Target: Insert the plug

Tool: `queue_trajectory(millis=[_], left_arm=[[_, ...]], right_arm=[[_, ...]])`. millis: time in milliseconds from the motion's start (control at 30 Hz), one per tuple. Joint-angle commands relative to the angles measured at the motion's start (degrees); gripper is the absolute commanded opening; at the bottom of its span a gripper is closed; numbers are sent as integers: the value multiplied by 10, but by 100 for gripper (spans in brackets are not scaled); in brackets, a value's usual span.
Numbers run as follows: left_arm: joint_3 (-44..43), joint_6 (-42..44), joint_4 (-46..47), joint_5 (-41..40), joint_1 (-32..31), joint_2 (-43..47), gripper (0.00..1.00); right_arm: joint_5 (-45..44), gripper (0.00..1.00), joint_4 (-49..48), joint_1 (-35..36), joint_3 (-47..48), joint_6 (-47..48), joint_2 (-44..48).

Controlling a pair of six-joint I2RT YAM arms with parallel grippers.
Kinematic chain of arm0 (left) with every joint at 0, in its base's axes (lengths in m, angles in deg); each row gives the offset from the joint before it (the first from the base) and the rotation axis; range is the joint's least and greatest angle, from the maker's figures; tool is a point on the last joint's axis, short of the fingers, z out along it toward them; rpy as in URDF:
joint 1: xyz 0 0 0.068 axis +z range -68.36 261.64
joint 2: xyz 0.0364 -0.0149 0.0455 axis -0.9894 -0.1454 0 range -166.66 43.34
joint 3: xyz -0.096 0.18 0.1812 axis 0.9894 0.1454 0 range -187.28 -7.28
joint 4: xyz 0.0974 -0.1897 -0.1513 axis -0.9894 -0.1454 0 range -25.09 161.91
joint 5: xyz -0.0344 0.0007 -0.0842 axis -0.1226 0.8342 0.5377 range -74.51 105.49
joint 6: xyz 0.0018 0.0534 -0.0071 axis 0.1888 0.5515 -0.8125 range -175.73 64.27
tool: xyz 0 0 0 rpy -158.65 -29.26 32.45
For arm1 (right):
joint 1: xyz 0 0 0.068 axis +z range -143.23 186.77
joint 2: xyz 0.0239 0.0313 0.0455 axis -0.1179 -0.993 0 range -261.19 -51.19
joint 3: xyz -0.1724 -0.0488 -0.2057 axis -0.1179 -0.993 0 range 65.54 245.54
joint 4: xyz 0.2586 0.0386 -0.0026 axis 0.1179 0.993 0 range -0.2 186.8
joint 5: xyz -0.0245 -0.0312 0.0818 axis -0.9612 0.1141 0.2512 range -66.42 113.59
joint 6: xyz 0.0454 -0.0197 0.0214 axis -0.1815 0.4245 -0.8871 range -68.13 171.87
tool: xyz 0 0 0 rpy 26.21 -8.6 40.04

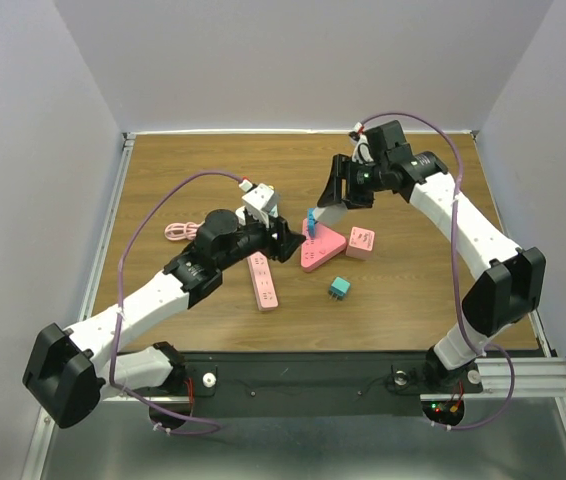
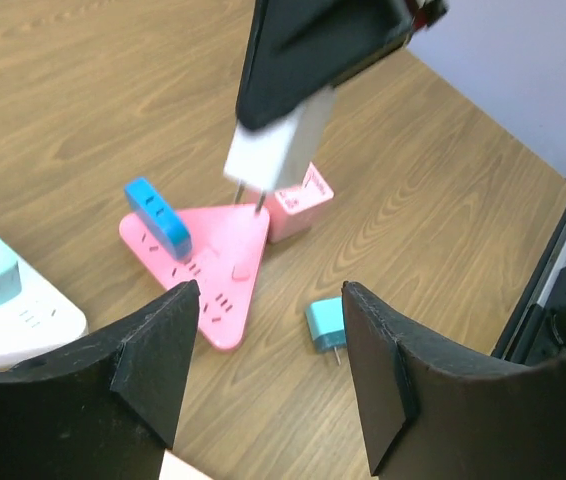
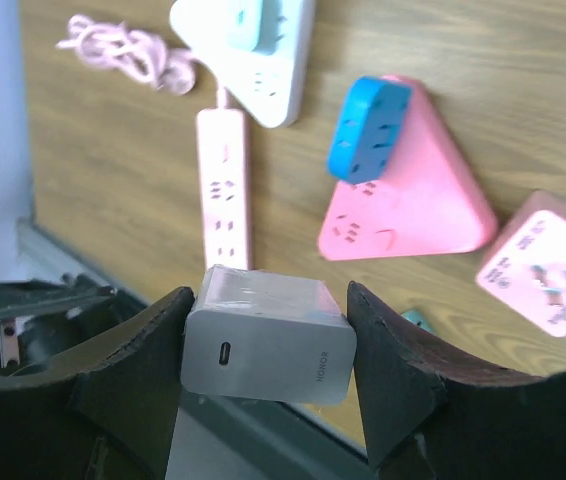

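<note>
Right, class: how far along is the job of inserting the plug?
Done: the right tool grips the white charger. In hand: it hangs over the pink triangular strip, prongs exposed, not seated. To do: line the prongs up with a socket and press in. The left tool is open, empty.

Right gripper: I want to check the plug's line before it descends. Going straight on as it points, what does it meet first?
Probably the pink triangular strip: the white charger in the right gripper has its prongs well above the strip's top face, though the exact gap is unclear.
</note>
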Motion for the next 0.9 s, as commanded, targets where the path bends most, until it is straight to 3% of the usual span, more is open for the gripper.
queue_trajectory(millis=[0, 167, 367, 600, 867], left_arm=[[19, -22, 19, -30, 2, 21, 70], [15, -58, -18, -93, 10, -18, 70], [24, -112, -20, -101, 57, -39, 70], [22, -140, -26, -48, 157, -52, 70], [23, -136, -25, -39, 171, -56, 70]], right_arm=[[-95, 0, -40, 5, 0, 6, 40], [-195, 0, -76, 65, -98, -28, 70], [-321, 0, -127, 136, -171, -65, 92], [-402, 0, -148, 184, -167, -74, 51], [-450, 1, -148, 190, -134, -49, -6]])
